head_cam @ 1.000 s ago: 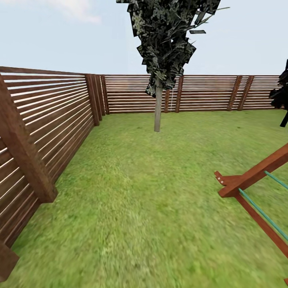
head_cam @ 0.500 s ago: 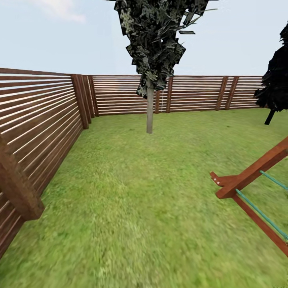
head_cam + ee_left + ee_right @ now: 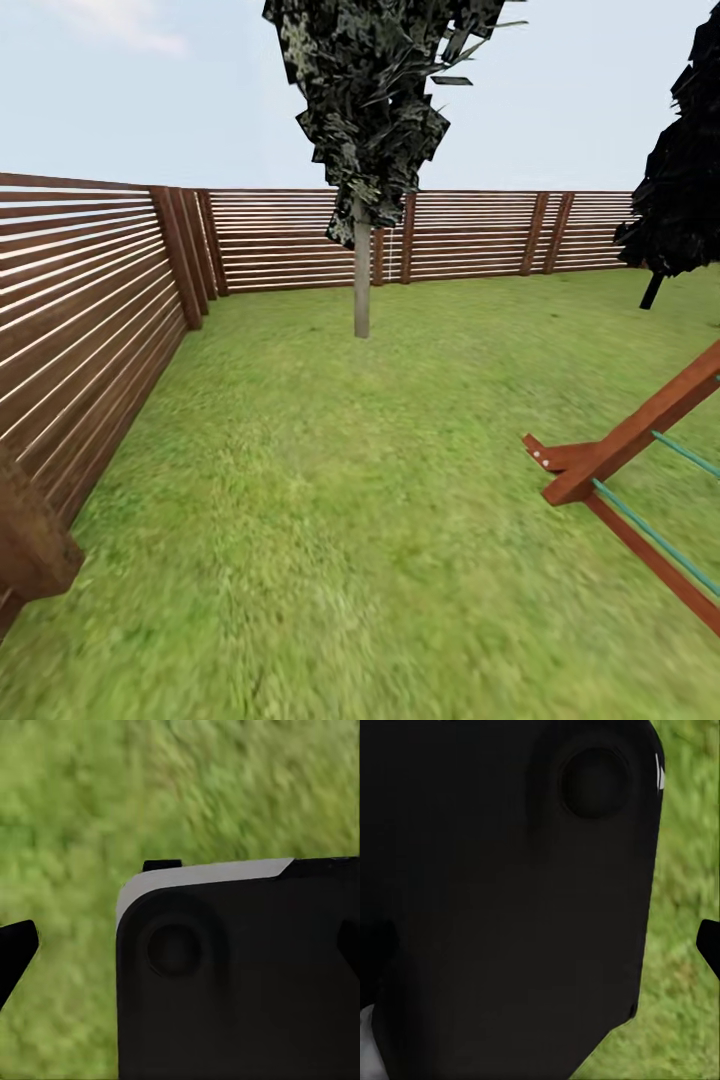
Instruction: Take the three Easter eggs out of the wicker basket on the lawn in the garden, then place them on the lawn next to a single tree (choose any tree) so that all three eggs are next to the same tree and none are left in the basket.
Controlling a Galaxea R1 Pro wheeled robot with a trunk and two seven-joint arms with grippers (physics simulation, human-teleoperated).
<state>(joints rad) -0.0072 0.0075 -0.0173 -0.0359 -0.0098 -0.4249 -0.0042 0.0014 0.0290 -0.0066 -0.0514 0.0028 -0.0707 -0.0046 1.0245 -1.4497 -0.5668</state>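
Facing tree (image 3: 361, 285) across lawn (image 3: 330, 480)

Fenced residential garden, outdoors. A wide lawn (image 3: 330, 480) of green grass is enclosed by a brown slatted wooden fence (image 3: 90, 300) meeting at a corner. A tree (image 3: 362, 150) with a pale straight trunk is rooted near the fence; a dark tree (image 3: 680, 180) and a wooden play frame (image 3: 620, 450) with green rods are seen under open sky.

On the lawn (image 3: 330, 480), the tree (image 3: 361, 280) stands ahead before the fence (image 3: 470, 235), wooden frame (image 3: 620, 450) at right.
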